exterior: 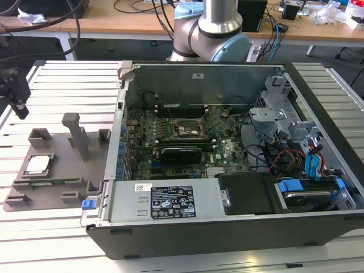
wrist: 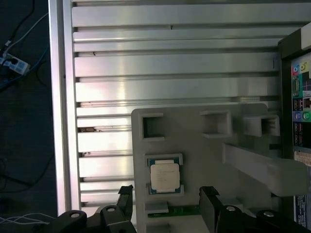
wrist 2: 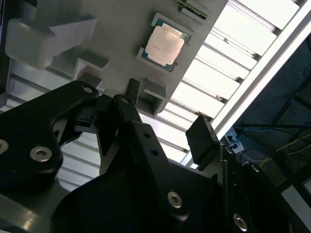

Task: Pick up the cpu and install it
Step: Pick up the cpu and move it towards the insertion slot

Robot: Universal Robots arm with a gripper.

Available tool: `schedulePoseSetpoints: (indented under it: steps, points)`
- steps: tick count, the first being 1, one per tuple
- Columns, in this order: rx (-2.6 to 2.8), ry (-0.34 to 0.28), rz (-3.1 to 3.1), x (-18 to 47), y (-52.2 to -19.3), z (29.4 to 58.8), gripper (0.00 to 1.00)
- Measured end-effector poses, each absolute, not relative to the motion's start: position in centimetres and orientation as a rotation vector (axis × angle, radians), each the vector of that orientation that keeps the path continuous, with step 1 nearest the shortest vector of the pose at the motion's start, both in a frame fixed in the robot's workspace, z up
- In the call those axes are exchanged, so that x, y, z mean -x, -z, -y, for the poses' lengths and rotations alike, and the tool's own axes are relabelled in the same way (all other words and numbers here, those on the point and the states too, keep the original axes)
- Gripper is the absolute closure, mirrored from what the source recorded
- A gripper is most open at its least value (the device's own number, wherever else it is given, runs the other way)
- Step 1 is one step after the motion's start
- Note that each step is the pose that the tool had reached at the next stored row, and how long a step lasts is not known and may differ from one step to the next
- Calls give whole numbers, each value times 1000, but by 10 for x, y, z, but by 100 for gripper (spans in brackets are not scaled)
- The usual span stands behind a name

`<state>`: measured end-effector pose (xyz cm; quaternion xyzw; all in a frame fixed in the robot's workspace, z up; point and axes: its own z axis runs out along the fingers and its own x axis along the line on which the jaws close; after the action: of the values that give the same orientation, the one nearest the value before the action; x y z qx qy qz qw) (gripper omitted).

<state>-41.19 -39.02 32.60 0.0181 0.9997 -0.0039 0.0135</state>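
Observation:
The cpu point(exterior: 37, 164) is a pale silvery square chip lying flat in a shallow pocket of a grey holder plate point(exterior: 57, 176), on the slatted table at the exterior view's left. It also appears in the second wrist view point(wrist 2: 165, 44) and the first wrist view point(wrist: 165, 176). My gripper point(exterior: 19, 108) hangs above the table, apart from the cpu and further back. In both wrist views the gripper point(wrist 2: 165, 116) point(wrist: 167, 196) is open, with nothing between its black fingers point(wrist 2: 201, 141). The dark socket frame point(exterior: 190, 129) sits on the motherboard inside the open computer case.
The open case point(exterior: 227, 227) takes up the middle and the exterior view's right. A long black card point(exterior: 181, 152) lies just in front of the socket, with cables and drive cages point(exterior: 296, 148) to its right. A tall grey post point(exterior: 77, 133) rises from the holder plate.

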Motion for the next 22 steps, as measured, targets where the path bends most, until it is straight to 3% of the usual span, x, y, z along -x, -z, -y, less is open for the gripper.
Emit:
schedulePoseSetpoints:
  steps: [22]
  points:
    - [-56,12,-3114,412,-311,390,34]
